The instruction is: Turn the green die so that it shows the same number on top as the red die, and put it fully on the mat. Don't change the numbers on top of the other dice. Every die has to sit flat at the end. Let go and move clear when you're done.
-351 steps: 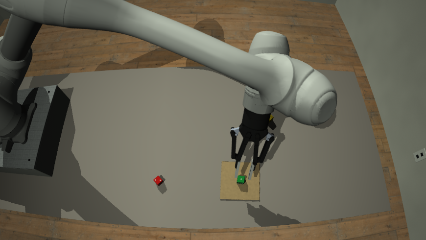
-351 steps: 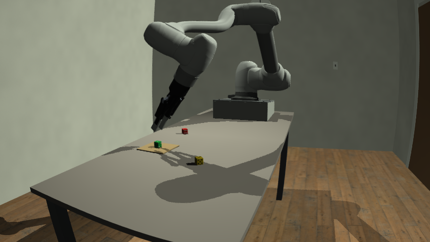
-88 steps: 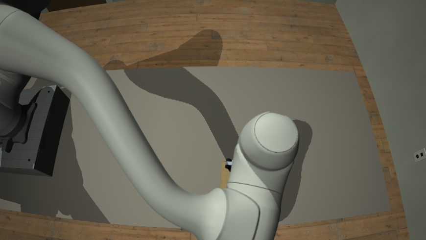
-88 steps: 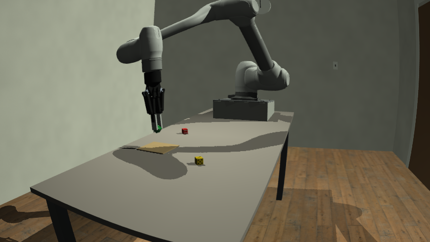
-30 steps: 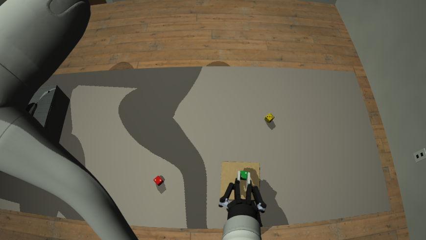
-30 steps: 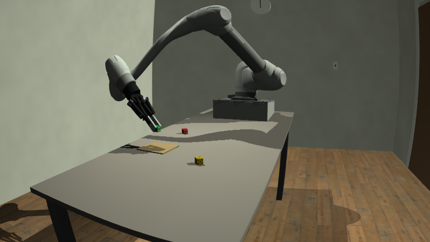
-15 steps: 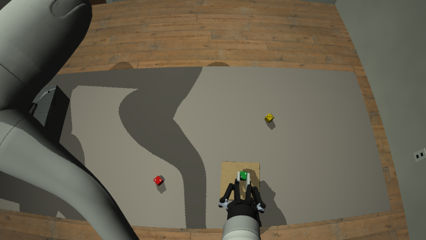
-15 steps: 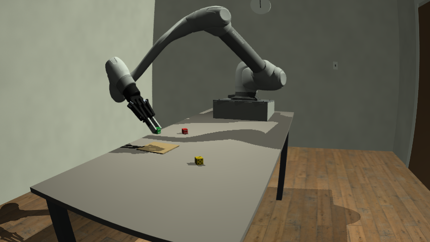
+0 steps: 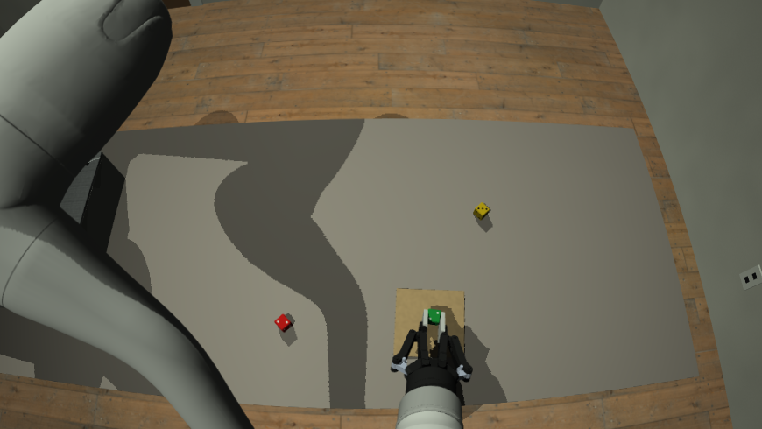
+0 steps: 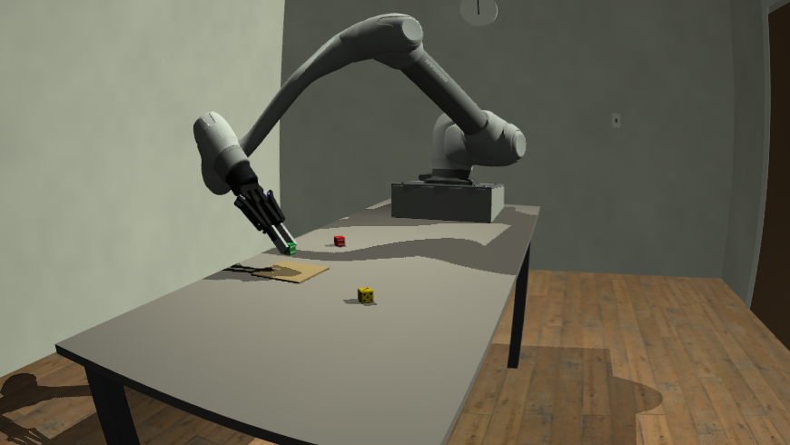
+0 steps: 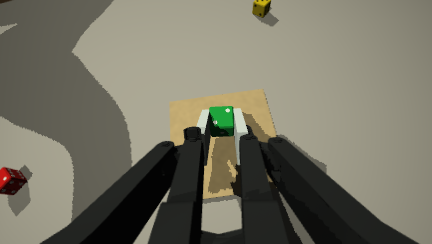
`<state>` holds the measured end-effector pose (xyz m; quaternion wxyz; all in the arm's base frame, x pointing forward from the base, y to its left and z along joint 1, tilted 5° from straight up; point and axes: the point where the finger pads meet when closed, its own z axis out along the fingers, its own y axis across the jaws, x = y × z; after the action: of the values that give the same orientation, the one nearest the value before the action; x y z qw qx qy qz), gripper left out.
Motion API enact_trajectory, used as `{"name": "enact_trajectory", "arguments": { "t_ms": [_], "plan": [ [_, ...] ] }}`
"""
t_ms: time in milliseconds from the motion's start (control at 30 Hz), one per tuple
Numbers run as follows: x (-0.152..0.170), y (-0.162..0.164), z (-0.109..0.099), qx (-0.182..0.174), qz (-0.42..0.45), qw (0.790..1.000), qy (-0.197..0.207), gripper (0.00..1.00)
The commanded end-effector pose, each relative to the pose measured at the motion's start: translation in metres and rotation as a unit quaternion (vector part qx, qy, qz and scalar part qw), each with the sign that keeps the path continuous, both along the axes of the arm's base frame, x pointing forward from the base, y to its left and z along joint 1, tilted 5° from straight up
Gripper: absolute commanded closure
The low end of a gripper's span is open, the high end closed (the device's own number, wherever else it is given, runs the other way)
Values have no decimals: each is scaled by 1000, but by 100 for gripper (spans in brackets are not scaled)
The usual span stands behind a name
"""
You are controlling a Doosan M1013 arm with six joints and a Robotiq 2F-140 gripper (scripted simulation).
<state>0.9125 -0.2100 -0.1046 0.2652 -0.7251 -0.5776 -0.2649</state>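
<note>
The green die is held above the mat, clear of it. My gripper is shut on the green die and slants down to it. In the wrist view the die's face towards the camera shows two white pips. The red die sits flat on the table, with two pips on top in the top view. The mat's near part is partly hidden by the gripper in the top view.
The yellow die sits flat on the table, beyond the mat, with three pips on top. The arm's base box stands at the table's far end in the exterior view.
</note>
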Motion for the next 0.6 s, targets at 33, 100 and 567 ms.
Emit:
{"name": "enact_trajectory", "arguments": {
  "t_ms": [33,100,567],
  "plan": [
    [0,0,-7,0,0,1000,0,79],
    [-1,0,-11,0,0,1000,0,79],
    [-2,0,-28,0,0,1000,0,79]
  ]
}}
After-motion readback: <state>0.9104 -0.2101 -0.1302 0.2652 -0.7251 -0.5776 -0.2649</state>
